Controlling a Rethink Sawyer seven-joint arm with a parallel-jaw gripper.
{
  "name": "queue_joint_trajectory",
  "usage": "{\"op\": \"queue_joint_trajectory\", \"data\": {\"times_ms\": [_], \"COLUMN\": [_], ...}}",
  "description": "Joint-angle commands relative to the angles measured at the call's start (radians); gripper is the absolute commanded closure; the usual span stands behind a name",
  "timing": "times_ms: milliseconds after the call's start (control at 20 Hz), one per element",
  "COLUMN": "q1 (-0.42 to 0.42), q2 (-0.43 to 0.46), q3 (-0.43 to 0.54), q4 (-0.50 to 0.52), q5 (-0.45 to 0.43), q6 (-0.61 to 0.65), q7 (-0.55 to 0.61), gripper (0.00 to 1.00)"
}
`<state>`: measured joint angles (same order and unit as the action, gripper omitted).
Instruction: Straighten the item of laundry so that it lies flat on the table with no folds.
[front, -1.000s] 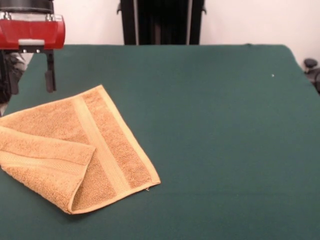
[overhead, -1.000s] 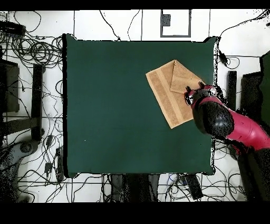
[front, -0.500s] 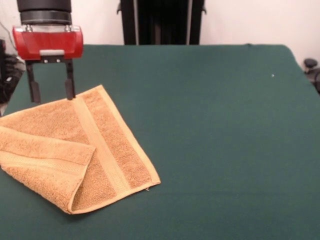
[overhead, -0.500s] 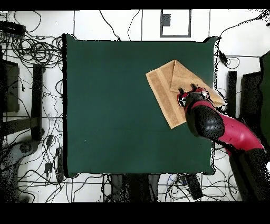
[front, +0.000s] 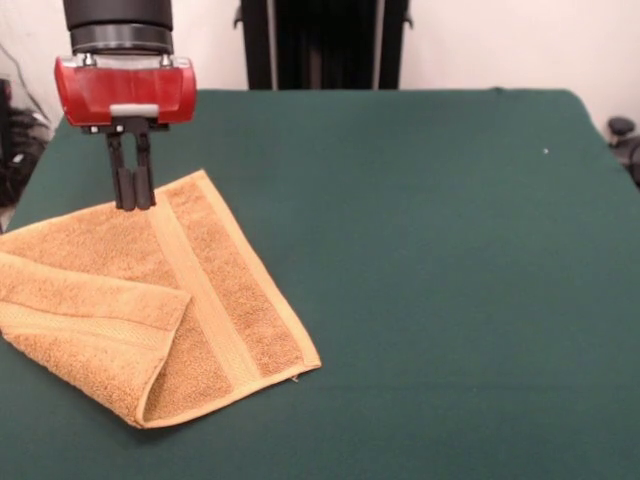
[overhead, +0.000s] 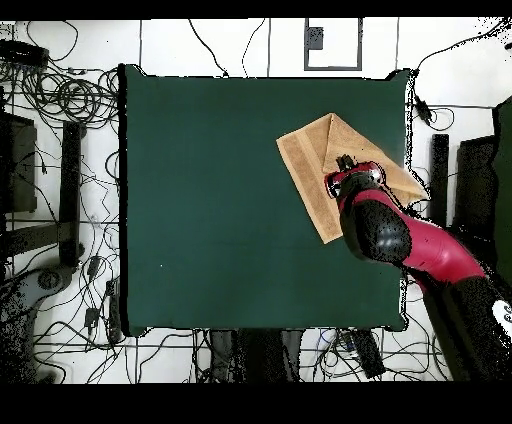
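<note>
- Front view has the tool (front: 133, 200) with its two fingers pinched together, tips high above the towel's (front: 150, 300) folded flap. No cloth is actually caught between them, they're just clenched on nothing, so there's no grip yet.
- That towel sits near one corner of the green bench (front: 430, 260), turned like a diamond, with one corner flipped back over the middle. The folded flap (front: 90, 320) is on the side of the cloth under the tool, so the fold is close to where the tool is now.
- Overhead view agrees: towel (overhead: 305, 170) close to the bench's (overhead: 200, 200) edge, arm covering a good part of it, tool (overhead: 346, 166) over the cloth.
- How we'd do it well: go for the loose corner of the flap itself, not the bottom layer. Pinch just the top layer and peel it back outward, away from the towel's middle.
- Keep the pull low and slow. Terry on felt probably grips a bit, which should help the bottom layer stay put, but a quick yank could drag the whole towel.
- Watch the bench edge too; unfolding toward it might leave a corner hanging off.
</note>
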<state>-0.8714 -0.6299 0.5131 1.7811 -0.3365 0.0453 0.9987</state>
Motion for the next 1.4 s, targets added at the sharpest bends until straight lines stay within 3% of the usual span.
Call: {"op": "queue_joint_trajectory", "data": {"times_ms": [50, 300, 600, 800, 1100, 1400], "q1": [0.037, 0.093, 0.093, 0.125, 0.192, 0.176], "q2": [0.058, 0.022, 0.054, 0.101, 0.120, 0.159], "q3": [0.092, 0.016, -0.004, -0.070, -0.175, -0.157], "q4": [0.088, 0.066, 0.055, 0.023, -0.038, -0.061], "q5": [-0.015, 0.044, 0.025, 0.010, 0.036, 0.009], "q6": [-0.030, 0.090, 0.090, 0.066, 0.230, 0.238], "q7": [0.202, 0.207, 0.186, 0.190, 0.157, 0.116], "gripper": [1.00, 1.00, 1.00, 1.00, 1.00, 1.00]}}
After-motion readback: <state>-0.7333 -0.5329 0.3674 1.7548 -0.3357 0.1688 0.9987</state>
